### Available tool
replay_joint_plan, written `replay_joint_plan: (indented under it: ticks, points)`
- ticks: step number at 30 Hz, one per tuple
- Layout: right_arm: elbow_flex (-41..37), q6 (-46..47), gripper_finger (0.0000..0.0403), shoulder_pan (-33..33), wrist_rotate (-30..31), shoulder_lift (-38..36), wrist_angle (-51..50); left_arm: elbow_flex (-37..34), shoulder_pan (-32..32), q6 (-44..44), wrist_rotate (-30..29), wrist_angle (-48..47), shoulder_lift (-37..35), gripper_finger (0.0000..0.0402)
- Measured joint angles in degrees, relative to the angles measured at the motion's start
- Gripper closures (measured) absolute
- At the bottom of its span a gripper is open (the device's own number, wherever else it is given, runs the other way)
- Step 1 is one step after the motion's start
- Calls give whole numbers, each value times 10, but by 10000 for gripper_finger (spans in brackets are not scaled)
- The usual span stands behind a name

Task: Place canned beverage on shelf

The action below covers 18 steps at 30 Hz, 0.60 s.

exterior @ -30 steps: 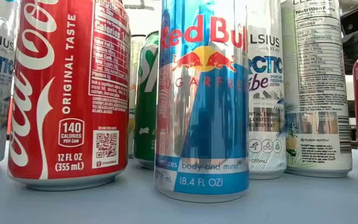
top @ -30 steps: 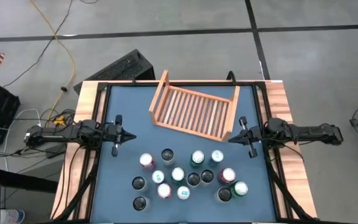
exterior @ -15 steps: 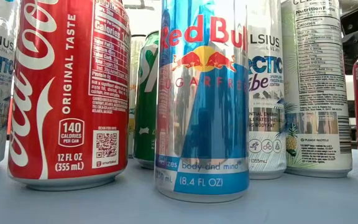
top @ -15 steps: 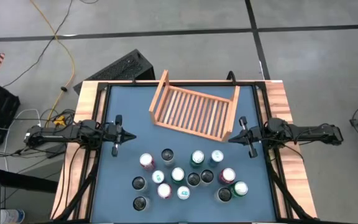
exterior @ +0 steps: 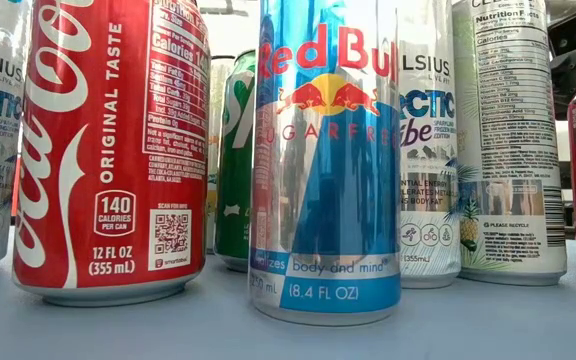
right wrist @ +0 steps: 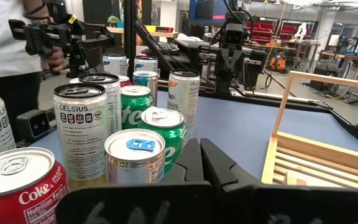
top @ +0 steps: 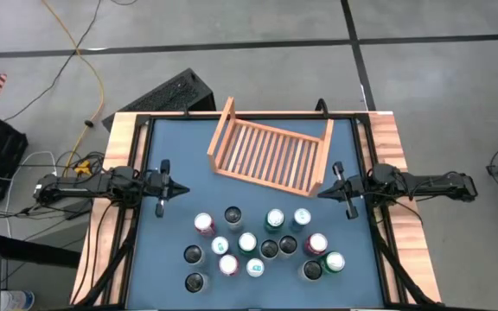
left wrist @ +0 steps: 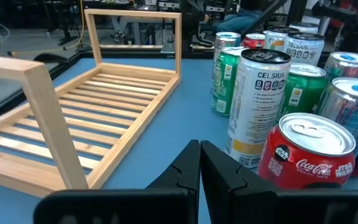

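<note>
Several beverage cans (top: 258, 246) stand upright in a cluster on the near half of the blue table; a red cola can (exterior: 108, 150) and a blue energy-drink can (exterior: 326, 160) are nearest the low camera. The light-brown wooden shelf (top: 271, 154) rests on its slatted base at the far middle, empty. My left gripper (top: 180, 189) is shut at the table's left edge, pointing level toward the middle, apart from the cans. My right gripper (top: 323, 193) is shut at the right edge, pointing level toward the middle. Both touch nothing.
Wooden boards (top: 124, 155) flank the blue surface on both sides. A dark keyboard-like object (top: 173, 93) lies on the floor beyond the far left corner. A person (right wrist: 11, 43) stands beyond the table in the right wrist view. Free room lies between the cans and the shelf.
</note>
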Motion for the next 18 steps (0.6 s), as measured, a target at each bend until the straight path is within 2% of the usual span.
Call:
replay_joint_plan:
  ticks: [10,18]
  points:
    - [0,0,403,0,0,0,0,-1,0,-198,-1,7,0,401]
    - [0,-14,403,-2,17,0,-2,-2,0,-291,-16,50,0,401]
